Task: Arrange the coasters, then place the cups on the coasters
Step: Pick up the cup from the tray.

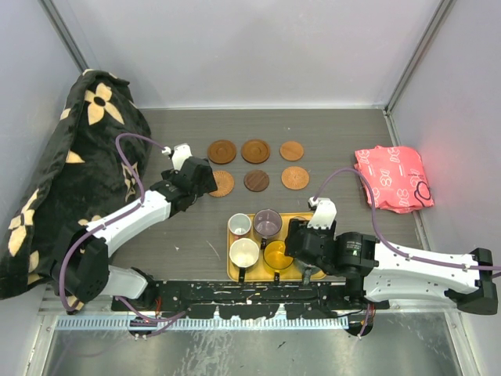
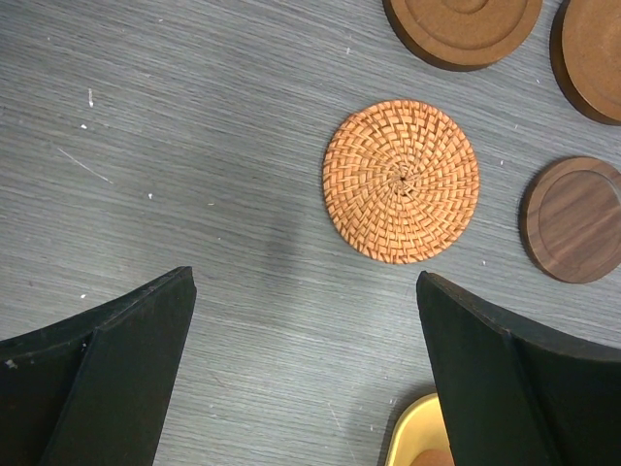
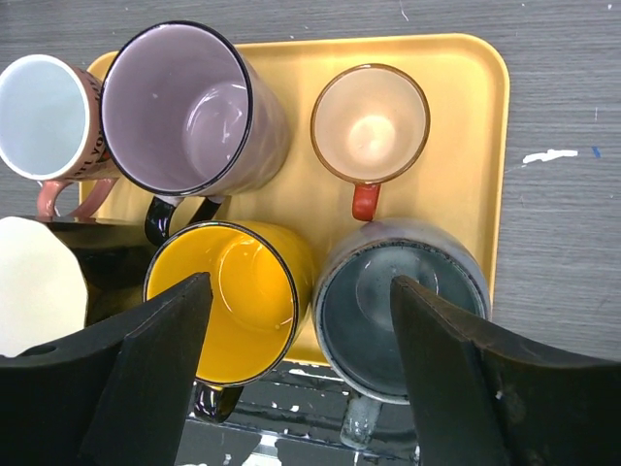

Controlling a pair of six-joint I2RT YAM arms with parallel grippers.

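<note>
Six round coasters lie in two rows of three: a rimmed brown coaster [image 1: 221, 150], two more beside it, and a woven one [image 2: 401, 182], a dark one [image 2: 574, 220] and another in the nearer row. My left gripper [image 2: 306, 280] is open just short of the woven coaster [image 1: 221, 183], with bare table between its fingers. On the yellow tray [image 3: 466, 126] stand the cups: white [image 3: 44, 116], purple-grey [image 3: 175, 107], small brown [image 3: 371, 121], orange-yellow [image 3: 228, 301], grey-green [image 3: 398, 316] and cream [image 3: 34, 282]. My right gripper [image 3: 301, 284] is open above the orange-yellow and grey-green cups, one finger over each.
A black cloth with cream flowers [image 1: 70, 180] is heaped along the left wall. A pink-red packet [image 1: 391, 178] lies at the right of the table. The tray [image 1: 293, 218] sits at the near edge, just in front of the arm bases.
</note>
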